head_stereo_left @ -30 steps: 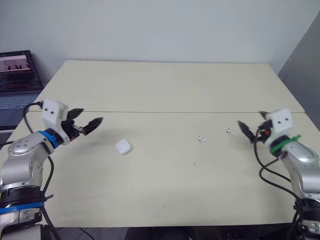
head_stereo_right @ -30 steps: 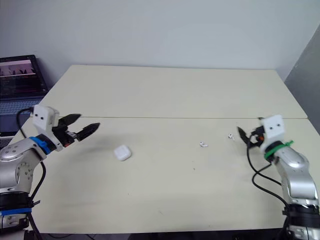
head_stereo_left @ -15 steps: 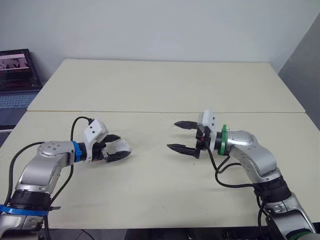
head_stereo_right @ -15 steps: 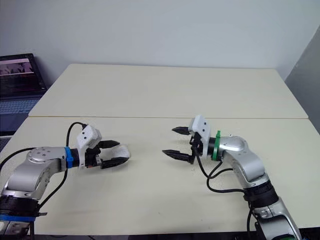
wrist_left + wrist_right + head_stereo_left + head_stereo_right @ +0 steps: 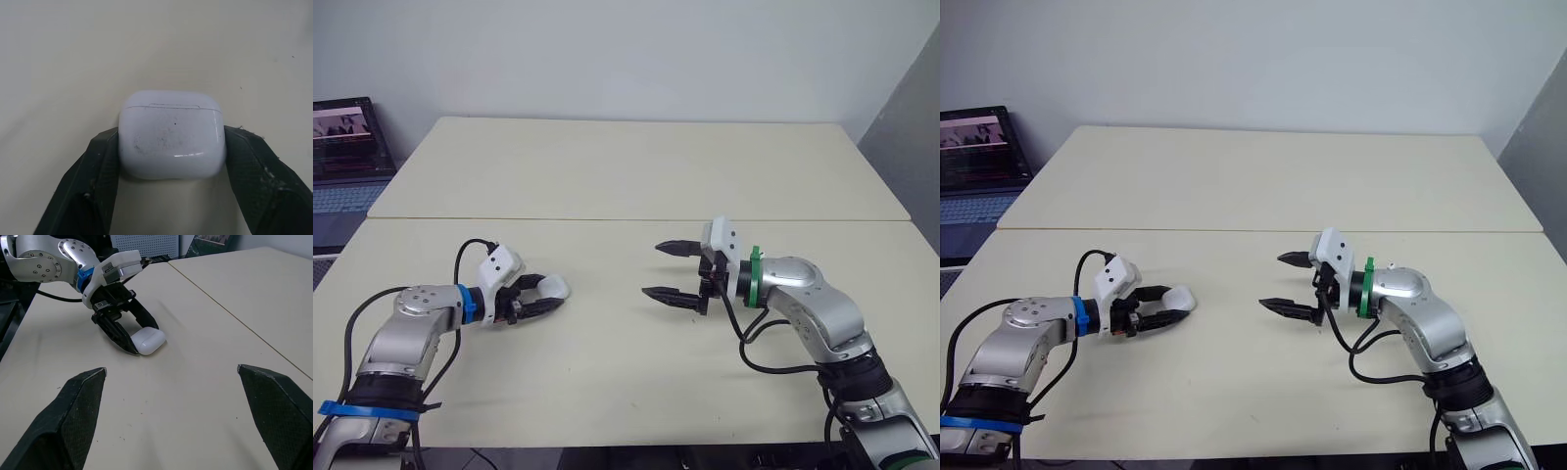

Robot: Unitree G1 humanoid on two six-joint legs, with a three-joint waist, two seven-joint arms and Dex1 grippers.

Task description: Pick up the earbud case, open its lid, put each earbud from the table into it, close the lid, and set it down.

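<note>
The white earbud case (image 5: 171, 134) lies on the table with its lid closed, left of the middle. My left gripper (image 5: 548, 294) is shut on it, one black finger (image 5: 98, 171) pressed against each side. From the right wrist, the case (image 5: 149, 340) also rests between those fingers. My right gripper (image 5: 653, 269) hovers open over the table's middle, a hand's width to the right of the case, with nothing between its fingers. A small white earbud (image 5: 1391, 263) peeks out just behind the right forearm. The arm hides the other earbud.
The cream table (image 5: 626, 176) has a seam running across its middle. An open laptop (image 5: 342, 147) stands off the far left corner. A grey panel (image 5: 911, 117) rises at the far right.
Over the last second both arms swung inward: the left reached the case and its fingers came in against it, and the right moved to the table's middle, covering the earbuds.
</note>
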